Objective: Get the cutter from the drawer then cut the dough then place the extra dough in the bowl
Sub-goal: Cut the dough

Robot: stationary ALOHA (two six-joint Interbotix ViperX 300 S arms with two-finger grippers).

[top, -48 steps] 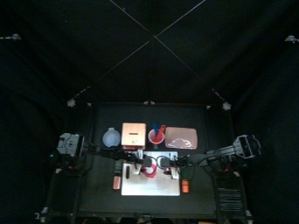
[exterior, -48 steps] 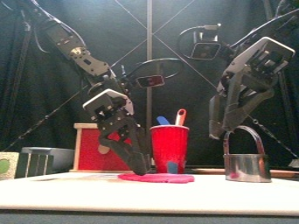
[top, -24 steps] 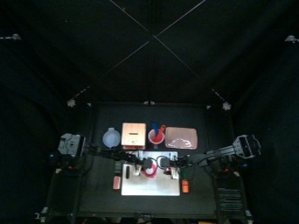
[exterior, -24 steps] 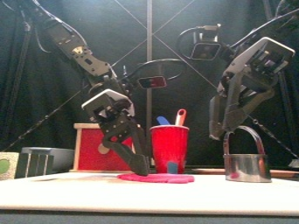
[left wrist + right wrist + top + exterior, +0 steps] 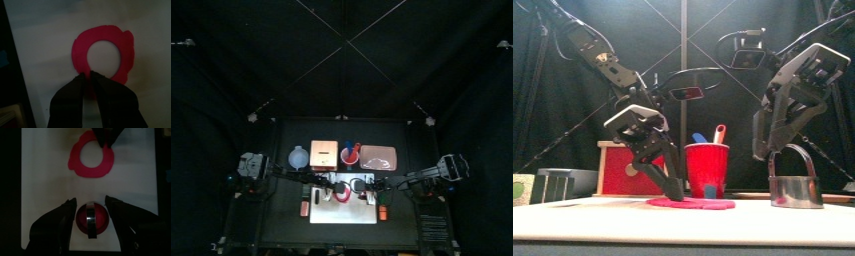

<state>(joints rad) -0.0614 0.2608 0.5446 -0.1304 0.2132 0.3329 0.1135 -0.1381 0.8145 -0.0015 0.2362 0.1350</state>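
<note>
A ring of red dough [image 5: 341, 194] lies flat on the white cutting board [image 5: 345, 214]. My left gripper [image 5: 89, 75] is shut on the ring's [image 5: 80, 47] near rim, its tips down at the board in the front view [image 5: 676, 193]. The round metal cutter [image 5: 794, 188] stands on the board right of the ring [image 5: 700, 204], a red dough disc inside it [image 5: 91, 219]. My right gripper [image 5: 91, 201] hangs open over the cutter, one jaw on each side, not touching it. The other arm's gripper [image 5: 107, 135] shows at the ring's [image 5: 73, 160] far edge.
Along the back stand the blue-grey bowl [image 5: 298, 157], the wooden box [image 5: 322, 152] with its red drawer front [image 5: 617, 168], the red cup [image 5: 708, 168] with toy knives, and the pink tray [image 5: 378, 157]. Bare board [image 5: 47, 40] lies around the ring.
The left arm's wrist has shifted a little down and to the left while its tips stay at the ring's rim. The cutter and right gripper have not moved.
</note>
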